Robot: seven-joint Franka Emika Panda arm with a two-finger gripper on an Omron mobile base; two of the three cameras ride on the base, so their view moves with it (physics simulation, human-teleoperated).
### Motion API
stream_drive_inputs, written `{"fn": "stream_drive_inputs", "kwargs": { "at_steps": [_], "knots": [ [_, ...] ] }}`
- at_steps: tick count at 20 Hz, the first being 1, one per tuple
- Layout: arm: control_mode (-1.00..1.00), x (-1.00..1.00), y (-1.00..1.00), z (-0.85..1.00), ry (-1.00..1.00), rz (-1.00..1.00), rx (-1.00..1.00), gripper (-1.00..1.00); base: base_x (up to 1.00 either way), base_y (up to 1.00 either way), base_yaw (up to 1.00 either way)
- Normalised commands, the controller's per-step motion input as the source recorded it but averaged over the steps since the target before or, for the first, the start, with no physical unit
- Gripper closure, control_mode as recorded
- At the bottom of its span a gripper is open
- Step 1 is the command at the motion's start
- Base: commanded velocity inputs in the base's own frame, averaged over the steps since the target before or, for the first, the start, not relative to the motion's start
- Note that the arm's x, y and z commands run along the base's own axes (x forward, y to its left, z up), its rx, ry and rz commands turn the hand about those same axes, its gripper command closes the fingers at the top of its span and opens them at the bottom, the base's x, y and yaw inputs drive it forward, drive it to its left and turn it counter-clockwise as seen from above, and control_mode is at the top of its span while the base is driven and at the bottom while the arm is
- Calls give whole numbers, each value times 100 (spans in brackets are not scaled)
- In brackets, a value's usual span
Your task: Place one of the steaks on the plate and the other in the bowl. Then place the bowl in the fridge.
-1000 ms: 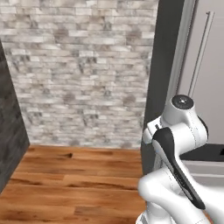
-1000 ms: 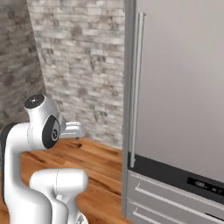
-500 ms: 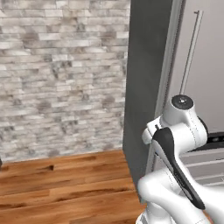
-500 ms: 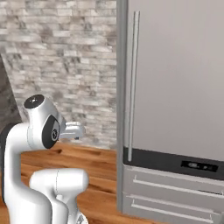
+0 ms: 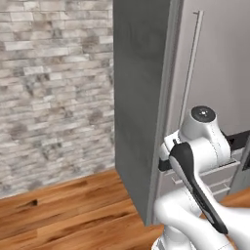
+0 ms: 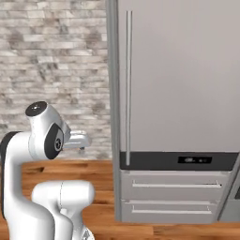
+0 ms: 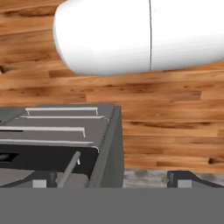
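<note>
The base has swung round, so the fridge [image 6: 178, 93] now stands square ahead, door shut; the pincer [image 7: 109, 181] hangs open over its drawers [image 6: 176, 197] and wooden floor [image 5: 58, 215].

Both base views face the closed fridge [image 6: 178, 93] from the front; the hand view looks down its front.

The arm [image 6: 44, 154] is folded upright over its base, the hand pointed downward; the jaws are spread wide, nothing gripped.
</note>
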Motion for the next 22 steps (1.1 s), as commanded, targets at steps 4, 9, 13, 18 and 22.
{"fn": "stream_drive_inputs", "kwargs": {
  "at_steps": [4, 9, 13, 18, 22],
  "knots": [
    [100, 0, 0, 0, 0, 0, 0, -100, -15, 2, -22],
    [100, 0, 0, 0, 0, 0, 0, -100, -39, 0, -10],
    [100, 0, 0, 0, 0, 0, 0, -100, -28, 7, -9],
    [100, 0, 0, 0, 0, 0, 0, -100, -1, 26, -13],
    [100, 0, 0, 0, 0, 0, 0, -100, 0, 37, -23]
  ]
}}
